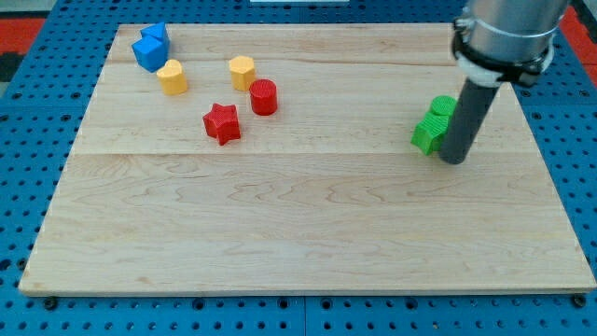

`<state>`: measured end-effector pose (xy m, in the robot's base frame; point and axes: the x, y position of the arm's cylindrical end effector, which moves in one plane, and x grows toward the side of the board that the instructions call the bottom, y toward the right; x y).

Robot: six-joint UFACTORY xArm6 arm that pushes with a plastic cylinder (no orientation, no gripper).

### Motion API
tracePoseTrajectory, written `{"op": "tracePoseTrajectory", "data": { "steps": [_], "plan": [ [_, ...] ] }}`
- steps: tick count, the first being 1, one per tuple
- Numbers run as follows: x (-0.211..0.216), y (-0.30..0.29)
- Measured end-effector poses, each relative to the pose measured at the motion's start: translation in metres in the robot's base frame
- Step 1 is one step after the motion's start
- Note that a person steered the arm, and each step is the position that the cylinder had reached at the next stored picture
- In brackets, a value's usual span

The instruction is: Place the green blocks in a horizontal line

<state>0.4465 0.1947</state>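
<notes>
Two green blocks sit together at the view's right of the wooden board [298, 215]. One green block [428, 133] lies lower left; its shape is unclear. The other green block [442, 105] lies just above it, touching it, and is partly hidden by the rod. My tip [453, 160] rests on the board right beside the lower green block, on its right side, apparently touching it.
At the view's upper left stand two blue blocks [149, 47] close together, a yellow block [173, 77], a yellow hexagon-like block [242, 70], a red cylinder [264, 96] and a red star [222, 122]. The board lies on a blue pegboard table [28, 140].
</notes>
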Motion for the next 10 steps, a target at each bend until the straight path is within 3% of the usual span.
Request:
{"op": "tracePoseTrajectory", "data": {
  "steps": [1, 2, 5, 7, 8, 10],
  "plan": [
    [-0.003, 0.035],
    [-0.012, 0.034],
    [-0.014, -0.040],
    [-0.083, -0.079],
    [-0.093, -0.068],
    [-0.086, -0.124]
  ]
}}
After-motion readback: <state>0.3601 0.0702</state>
